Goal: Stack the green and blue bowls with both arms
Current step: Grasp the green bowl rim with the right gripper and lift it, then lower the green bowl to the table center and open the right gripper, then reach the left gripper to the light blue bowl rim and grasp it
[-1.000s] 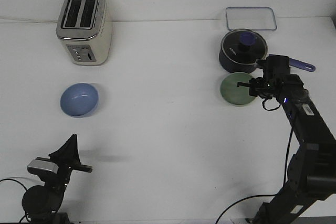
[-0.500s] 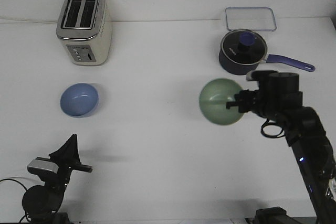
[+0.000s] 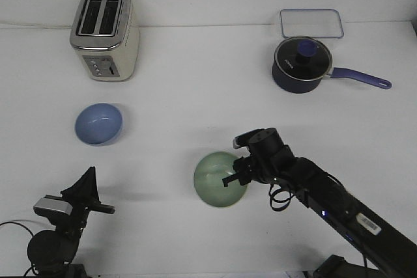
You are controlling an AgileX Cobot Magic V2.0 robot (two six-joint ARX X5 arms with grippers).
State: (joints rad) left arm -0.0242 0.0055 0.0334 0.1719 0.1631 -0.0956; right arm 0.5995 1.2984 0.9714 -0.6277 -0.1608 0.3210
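The pale green bowl (image 3: 218, 178) is at the front middle of the table, held by its right rim in my right gripper (image 3: 233, 178), which is shut on it; I cannot tell whether it touches the table. The light blue bowl (image 3: 98, 124) sits on the table at the left, in front of the toaster, apart from both grippers. My left gripper (image 3: 86, 185) is parked low at the front left corner, pointing roughly level; its jaws are not clear to see.
A cream and silver toaster (image 3: 105, 34) stands at the back left. A dark navy saucepan (image 3: 300, 64) with a purple handle and a clear lid (image 3: 311, 23) lie at the back right. The white table (image 3: 195, 96) spreads between them.
My right arm has carried the green bowl from beside the saucepan leftward and toward the front, down to the front middle. The blue bowl and left arm have not moved.
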